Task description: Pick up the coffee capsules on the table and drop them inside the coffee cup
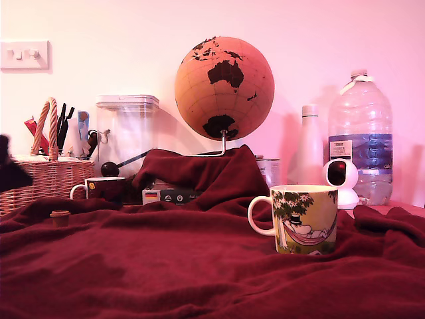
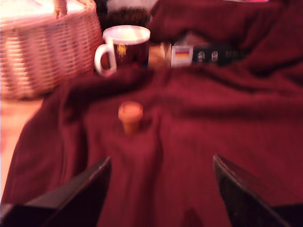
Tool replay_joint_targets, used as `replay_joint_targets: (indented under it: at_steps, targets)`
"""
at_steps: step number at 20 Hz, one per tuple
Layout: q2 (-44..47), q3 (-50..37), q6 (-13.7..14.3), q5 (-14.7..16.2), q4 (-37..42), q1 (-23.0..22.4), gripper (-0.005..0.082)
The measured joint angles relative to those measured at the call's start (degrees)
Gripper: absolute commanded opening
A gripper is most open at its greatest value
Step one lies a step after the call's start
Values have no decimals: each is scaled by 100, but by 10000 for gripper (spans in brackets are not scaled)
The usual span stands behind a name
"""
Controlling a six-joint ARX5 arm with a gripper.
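A brown coffee capsule (image 1: pixel 60 217) (image 2: pixel 129 116) stands with its rimmed end up on the dark red blanket covering the table (image 1: pixel 166 266) (image 2: pixel 199 123), at the exterior view's left. The coffee cup (image 1: pixel 302 218), pale with a tree and hammock print, stands on the blanket at the exterior view's right, its handle toward the left. My gripper (image 2: pixel 161 189) is open; in the wrist view its two dark fingers (image 2: pixel 85 189) spread wide, short of the capsule and not touching it. In the exterior view only a dark blurred bit of the arm (image 1: pixel 10 169) shows at the left edge.
A small dark mug (image 1: pixel 105 189) (image 2: pixel 124 47) and a wicker basket (image 1: pixel 46 176) (image 2: pixel 45 52) stand behind the capsule. Behind the blanket are a globe (image 1: pixel 224 88), a clear container (image 1: pixel 127 133), a white bottle (image 1: pixel 310 146), a large water bottle (image 1: pixel 360 136), a white camera (image 1: pixel 340 181).
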Motion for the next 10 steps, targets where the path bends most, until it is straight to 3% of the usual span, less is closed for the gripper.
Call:
replay_joint_targets:
  at_steps: [10]
  targets:
    - [1589,404,-216,120,1165,0,619]
